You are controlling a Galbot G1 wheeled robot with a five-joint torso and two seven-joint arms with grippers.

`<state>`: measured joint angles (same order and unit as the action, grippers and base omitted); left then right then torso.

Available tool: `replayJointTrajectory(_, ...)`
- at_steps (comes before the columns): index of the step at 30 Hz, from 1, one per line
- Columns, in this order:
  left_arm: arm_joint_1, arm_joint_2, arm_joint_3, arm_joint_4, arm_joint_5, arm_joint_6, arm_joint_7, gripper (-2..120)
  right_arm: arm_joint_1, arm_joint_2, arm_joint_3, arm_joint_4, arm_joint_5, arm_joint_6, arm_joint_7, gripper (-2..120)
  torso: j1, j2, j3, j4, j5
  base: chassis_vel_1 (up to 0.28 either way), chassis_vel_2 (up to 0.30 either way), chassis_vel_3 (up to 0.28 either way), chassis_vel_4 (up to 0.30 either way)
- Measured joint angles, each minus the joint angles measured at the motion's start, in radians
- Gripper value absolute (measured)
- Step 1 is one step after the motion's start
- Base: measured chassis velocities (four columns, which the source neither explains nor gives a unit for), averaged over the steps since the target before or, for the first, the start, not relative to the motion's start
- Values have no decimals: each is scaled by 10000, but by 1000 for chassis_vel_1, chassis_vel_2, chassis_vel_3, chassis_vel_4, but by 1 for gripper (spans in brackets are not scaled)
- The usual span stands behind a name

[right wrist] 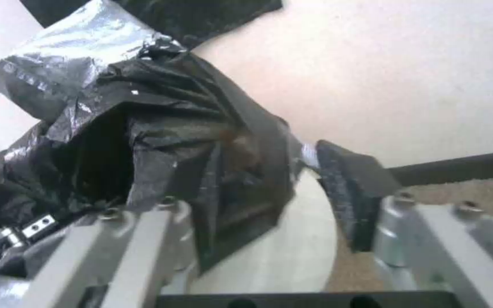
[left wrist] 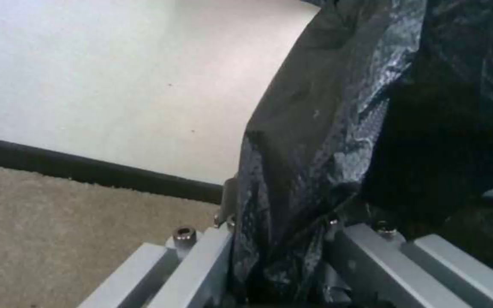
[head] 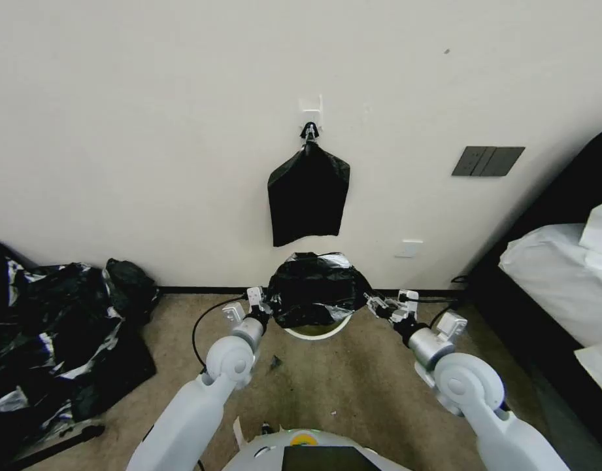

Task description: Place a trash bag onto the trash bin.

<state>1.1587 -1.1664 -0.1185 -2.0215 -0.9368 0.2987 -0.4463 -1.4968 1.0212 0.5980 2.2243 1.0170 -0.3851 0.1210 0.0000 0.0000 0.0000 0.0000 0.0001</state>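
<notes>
Both grippers at bin | left gripper clamped trash bag | right gripper stood open | I judged stretching bag over trash bin rim next

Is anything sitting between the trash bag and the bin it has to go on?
Nothing visible does. The trash bag is draped over the trash bin, held on one side by the left gripper. The right gripper, jaws open, flanks the other side. The bundle hanging on the wall is above, clear of both.

Black bundle on wall hook; bed.
</notes>
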Motion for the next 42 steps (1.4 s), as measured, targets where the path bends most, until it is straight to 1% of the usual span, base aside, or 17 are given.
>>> replayJointTrajectory(2,-1,0,-25,27,22,-13,-68,3,-155,-7,121,102,-58,56,-85,58,0,0,0,-1,-1,0,0,0,0)
replayJointTrajectory(4,-1,0,-27,35,30,-13,-107,3,-198,-19,124,153,-82,122,-101,61,0,0,0,-1,0,0,0,0,0)
replayJointTrajectory(6,0,-9,-27,65,52,-13,-225,3,-269,-66,84,350,-90,310,-121,73,0,0,0,0,-1,0,0,0,0)
replayJointTrajectory(8,-1,-11,-27,78,54,-13,-254,3,-272,-79,77,433,-86,379,-138,75,0,0,0,0,0,0,0,0,0)
replayJointTrajectory(10,-22,-12,-27,135,79,-12,-316,3,-207,-203,100,747,-68,513,-160,86,0,0,0,-1,-1,0,0,0,0)
replayJointTrajectory(11,-22,-12,-27,135,79,-12,-316,3,-207,-203,100,747,-68,513,-160,86,0,0,0,-1,-1,0,0,0,0)
replayJointTrajectory(13,-25,30,-8,134,198,8,-333,3,-10,-464,114,1045,-275,589,-228,96,0,0,0,-1,-1,0,0,0,0)
replayJointTrajectory(15,-9,69,23,115,369,17,-297,3,174,-676,73,1150,-530,633,-378,99,0,0,0,-2,-1,0,0,0,0)
replayJointTrajectory(18,48,147,81,70,964,9,-44,3,781,-1243,-369,1233,-1205,688,-606,100,0,0,0,-1,-2,0,0,0,0)
replayJointTrajectory(20,115,255,179,37,1798,-113,254,3,1747,-2100,-1212,1009,-2232,956,-749,100,0,0,1,8,-1,0,0,0,0)
replayJointTrajectory(21,137,293,210,35,2188,-187,373,3,2150,-2499,-1533,874,-2608,960,-859,100,1,0,1,3,2,0,0,0,0)
replayJointTrajectory(22,157,319,249,29,2689,-315,510,3,2676,-2963,-1832,745,-2988,830,-1100,100,1,0,1,4,4,0,0,0,0)
replayJointTrajectory(26,199,399,317,-5,3871,-652,863,3,3866,-3867,-2536,599,-3398,125,-1560,100,1,0,1,4,0,0,0,0,0)
replayJointTrajectory(30,233,453,364,-59,4498,-791,1034,3,4308,-4409,-3227,618,-3747,-123,-1770,99,0,0,1,1,-1,0,0,0,0)
replayJointTrajectory(36,278,432,452,-123,4936,-898,1121,3,4442,-4621,-3898,659,-4218,-382,-1869,92,0,0,1,-1,1,0,0,0,0)
replayJointTrajectory(40,284,430,491,-176,5026,-905,1123,3,4604,-4616,-4182,616,-4351,-456,-1869,85,0,0,1,-1,-1,0,0,0,0)
replayJointTrajectory(42,310,432,506,-247,5083,-907,1122,3,4774,-4592,-4491,511,-4375,-457,-1857,76,1,0,0,1,0,0,0,0,0)
